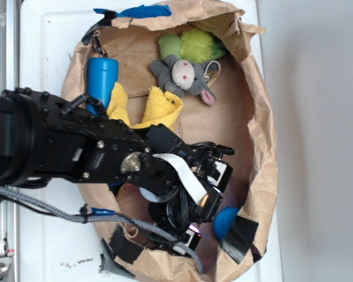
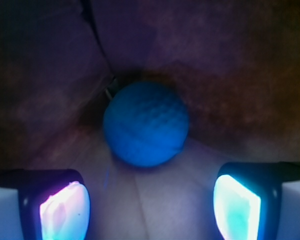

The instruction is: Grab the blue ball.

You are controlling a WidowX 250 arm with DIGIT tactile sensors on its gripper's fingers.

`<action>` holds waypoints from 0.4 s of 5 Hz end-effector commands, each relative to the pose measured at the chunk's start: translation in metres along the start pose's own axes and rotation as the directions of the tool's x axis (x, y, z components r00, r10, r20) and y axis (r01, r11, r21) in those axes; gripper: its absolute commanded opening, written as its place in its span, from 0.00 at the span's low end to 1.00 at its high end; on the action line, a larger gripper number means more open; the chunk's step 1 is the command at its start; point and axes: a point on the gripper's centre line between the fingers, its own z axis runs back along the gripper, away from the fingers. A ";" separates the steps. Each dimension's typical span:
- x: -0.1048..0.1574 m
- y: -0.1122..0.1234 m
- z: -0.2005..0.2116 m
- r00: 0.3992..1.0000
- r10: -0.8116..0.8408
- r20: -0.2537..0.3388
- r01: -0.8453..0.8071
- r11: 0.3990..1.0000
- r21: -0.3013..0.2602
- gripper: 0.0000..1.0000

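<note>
Exterior: blue ball (image 1: 225, 221) tucked against the paper bag's wall (image 1: 262, 147) near black tape (image 1: 240, 238), barely any room beyond. Gripper (image 1: 207, 202) just beside it, black tape hiding part of the ball.

Wrist: dimpled, plain blue ball (image 2: 145, 124) sitting in a crumpled corner, fingers (image 2: 237, 205) spread wide, gripping nothing, not touching.
</note>
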 end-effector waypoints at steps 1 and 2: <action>0.027 -0.003 -0.014 1.000 0.000 0.006 0.000 0.999 0.053 1.00; 0.030 -0.007 -0.024 1.000 -0.005 -0.010 0.006 1.000 0.026 1.00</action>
